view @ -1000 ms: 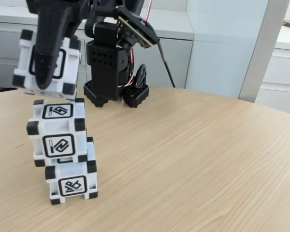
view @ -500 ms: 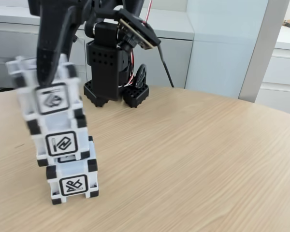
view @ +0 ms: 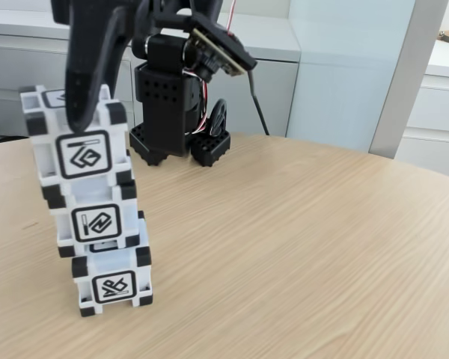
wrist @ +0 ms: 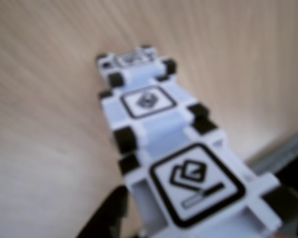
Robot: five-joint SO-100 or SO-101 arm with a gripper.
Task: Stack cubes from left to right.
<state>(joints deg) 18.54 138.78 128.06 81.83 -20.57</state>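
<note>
Three white cubes with black corners form a leaning tower at the left of the fixed view: bottom cube (view: 112, 284), middle cube (view: 96, 222), top cube (view: 82, 153). My gripper (view: 71, 112) comes down from above and is shut on the top cube, one black finger (view: 82, 90) lying across its front upper face, the other hidden behind it. The top cube rests on the middle one, shifted a little to the left. In the blurred wrist view I look down the stack: top cube (wrist: 198, 183), middle cube (wrist: 146, 101), bottom cube (wrist: 134, 59), with a finger (wrist: 107, 220) at the left.
The arm's black base (view: 168, 112) stands behind the tower on the round wooden table (view: 299, 247). White cabinets (view: 329, 67) lie beyond the table's curved far edge. Bare tabletop stretches to the right of the stack.
The gripper has lowered the top cube from the air above the tower down onto the middle cube. The two lower cubes have stayed where they were.
</note>
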